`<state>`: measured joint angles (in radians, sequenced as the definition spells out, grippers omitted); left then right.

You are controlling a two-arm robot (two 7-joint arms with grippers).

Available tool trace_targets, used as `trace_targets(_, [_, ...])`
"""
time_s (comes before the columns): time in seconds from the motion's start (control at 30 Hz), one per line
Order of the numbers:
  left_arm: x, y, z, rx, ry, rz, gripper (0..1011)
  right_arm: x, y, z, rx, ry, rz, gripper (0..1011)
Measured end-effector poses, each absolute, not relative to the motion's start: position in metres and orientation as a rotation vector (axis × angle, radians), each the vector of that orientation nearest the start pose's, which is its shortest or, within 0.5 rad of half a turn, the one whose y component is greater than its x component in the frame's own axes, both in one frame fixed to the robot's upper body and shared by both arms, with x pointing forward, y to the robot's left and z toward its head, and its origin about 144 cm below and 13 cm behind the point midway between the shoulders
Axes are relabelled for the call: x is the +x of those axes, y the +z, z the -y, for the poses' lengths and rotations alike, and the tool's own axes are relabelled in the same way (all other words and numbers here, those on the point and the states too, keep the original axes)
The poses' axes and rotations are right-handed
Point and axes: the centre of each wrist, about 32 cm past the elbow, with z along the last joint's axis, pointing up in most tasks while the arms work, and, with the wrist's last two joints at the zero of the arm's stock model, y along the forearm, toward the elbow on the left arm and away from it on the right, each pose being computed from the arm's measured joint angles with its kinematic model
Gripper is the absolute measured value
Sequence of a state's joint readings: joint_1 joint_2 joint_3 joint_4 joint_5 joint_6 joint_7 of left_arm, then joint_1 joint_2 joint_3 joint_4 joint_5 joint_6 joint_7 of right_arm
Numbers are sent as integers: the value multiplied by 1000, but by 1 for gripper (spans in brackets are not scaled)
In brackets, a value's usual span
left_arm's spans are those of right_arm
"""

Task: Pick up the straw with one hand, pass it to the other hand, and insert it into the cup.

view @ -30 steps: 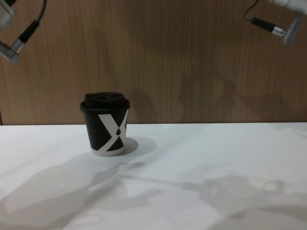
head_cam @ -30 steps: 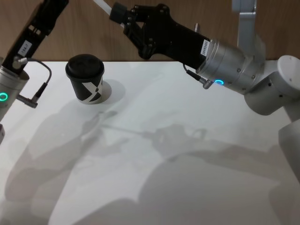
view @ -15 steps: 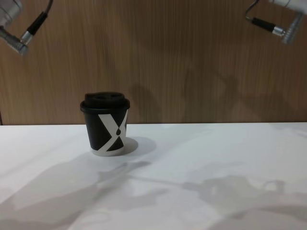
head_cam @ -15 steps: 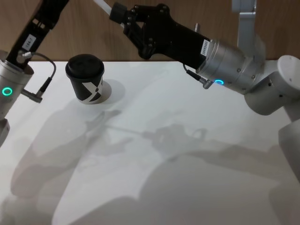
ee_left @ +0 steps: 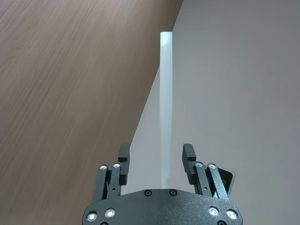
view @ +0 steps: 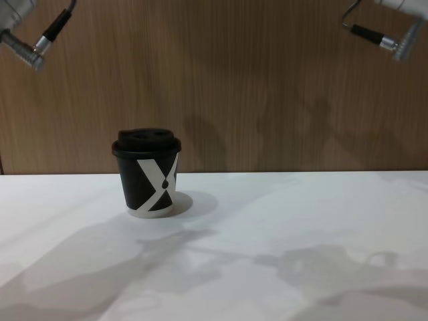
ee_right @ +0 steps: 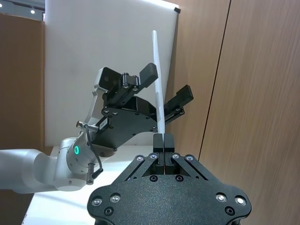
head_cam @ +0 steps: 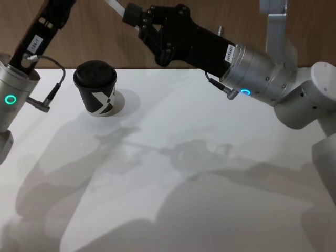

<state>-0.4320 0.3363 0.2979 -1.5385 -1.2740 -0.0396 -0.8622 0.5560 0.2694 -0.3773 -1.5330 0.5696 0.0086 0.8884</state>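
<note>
High above the small black paper cup with its bold white X mark and black lid, a little to its right, the right gripper clamps its fingers tight on one end of the thin, white translucent plastic straw. Up there too, the left gripper hangs wide open, one finger on either side of the straw, with gaps showing. Down below, the cup stands upright on the white table, well apart from both grippers.
</note>
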Motion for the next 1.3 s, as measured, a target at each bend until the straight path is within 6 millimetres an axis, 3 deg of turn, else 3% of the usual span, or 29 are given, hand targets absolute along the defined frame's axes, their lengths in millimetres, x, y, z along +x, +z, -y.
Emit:
trace_targets(0.4, [551,1282,-237,-881,303,-113,328,565,1320,193,292,-274,267,10])
trace_targets(0.43, [551,1282,-237,-881,303,-113,328,565,1320,193,292,-274,267,10])
trace_targets(0.47, [550,1283,-236,-881,303,-112,249,565,1320,193,292,-274,267,11])
trace_targets(0.57, [550,1283,-236,-880,304,-110,188,565,1320,193,292,-274,267,10])
trace_targets(0.6, [550,1283,-236,-880,303,-109,127,565,1320,193,292,-274,267,10])
trace_targets(0.87, [551,1284,-235,-876,306,-107,38,565,1320,193,292,-274,267,10])
trace_targets(1.3, [550,1286,-235,-872,308,-99,13,565,1320,193,292,-274,267,383])
